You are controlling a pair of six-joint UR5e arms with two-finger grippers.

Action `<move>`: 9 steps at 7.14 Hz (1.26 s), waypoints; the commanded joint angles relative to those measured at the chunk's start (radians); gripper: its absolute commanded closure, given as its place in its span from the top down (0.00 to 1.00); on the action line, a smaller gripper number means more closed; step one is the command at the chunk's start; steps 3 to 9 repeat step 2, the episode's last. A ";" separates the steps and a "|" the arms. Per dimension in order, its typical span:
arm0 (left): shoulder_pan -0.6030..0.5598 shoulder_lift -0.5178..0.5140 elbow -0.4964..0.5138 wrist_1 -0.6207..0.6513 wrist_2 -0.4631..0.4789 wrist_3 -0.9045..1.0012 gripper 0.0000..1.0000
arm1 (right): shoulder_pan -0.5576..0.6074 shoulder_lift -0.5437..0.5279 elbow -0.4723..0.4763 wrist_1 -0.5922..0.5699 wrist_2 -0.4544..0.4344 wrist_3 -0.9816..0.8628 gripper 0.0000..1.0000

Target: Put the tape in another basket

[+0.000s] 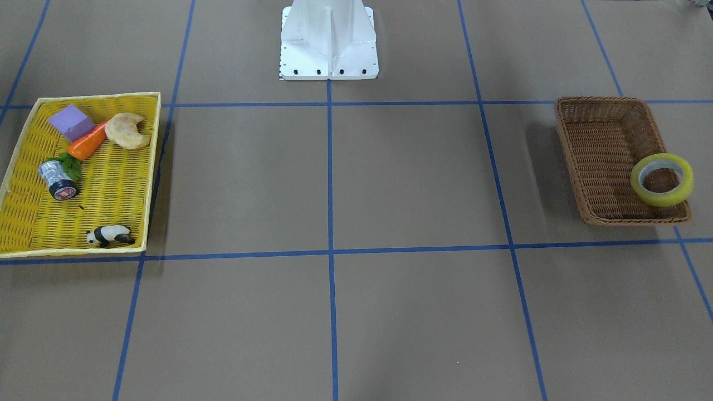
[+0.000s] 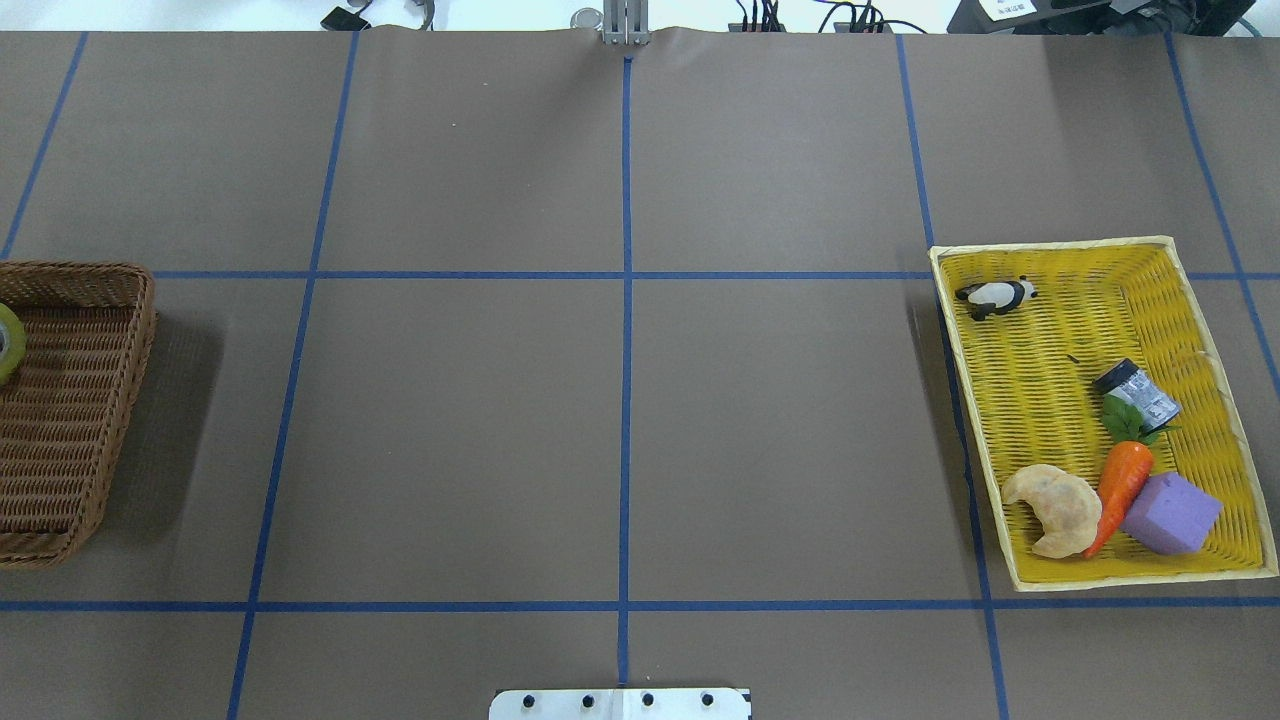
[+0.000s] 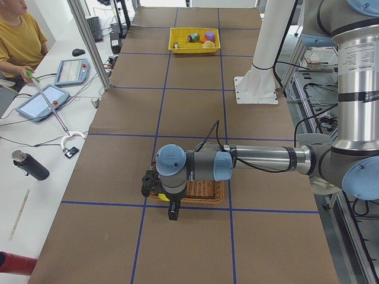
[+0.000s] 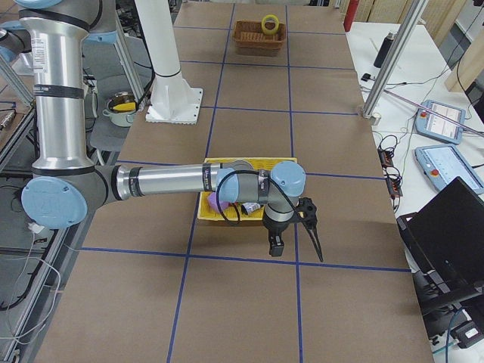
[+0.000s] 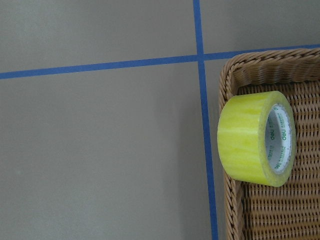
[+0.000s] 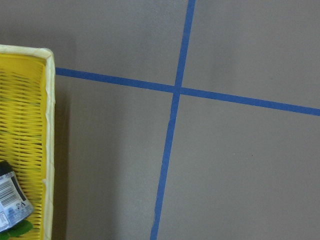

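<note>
**In the brown basket: tape propped at a corner**

In the basket (image 1: pixel 599 139), the tape (image 1: pixel 662 179) leans tilted against the side wall, close to the corner farthest from the robot. The left wrist view alone shows green print on its pale core and the yellow band touching the woven rim. The overhead view catches only a sliver of the roll at its left edge.

The left gripper (image 3: pixel 147 184) appears only in the exterior left view, over the basket, with the arm hiding most of the wicker. I cannot tell how far its claw is spread. The right gripper (image 4: pixel 308 221) likewise shows only in the exterior right view, beside the yellow tray (image 1: pixel 153 167), its spread unreadable.

Well apart across the table (image 1: pixel 250 178), the tray holds 5 things: a purple block (image 1: pixel 71 122), a carrot (image 1: pixel 87 142), a croissant (image 1: pixel 127 130), a silvery cylinder (image 1: pixel 57 179) and a panda (image 1: pixel 110 235).
</note>
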 commanded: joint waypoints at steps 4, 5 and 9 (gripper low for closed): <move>-0.001 -0.001 -0.001 0.000 0.001 0.000 0.99 | 0.000 0.000 0.000 0.000 0.000 0.000 1.00; -0.001 -0.001 -0.001 0.000 0.001 0.000 0.99 | 0.000 0.000 0.000 0.000 0.000 0.000 1.00; -0.001 -0.001 -0.001 0.000 0.001 0.000 0.99 | 0.000 0.000 0.000 0.000 0.000 0.000 1.00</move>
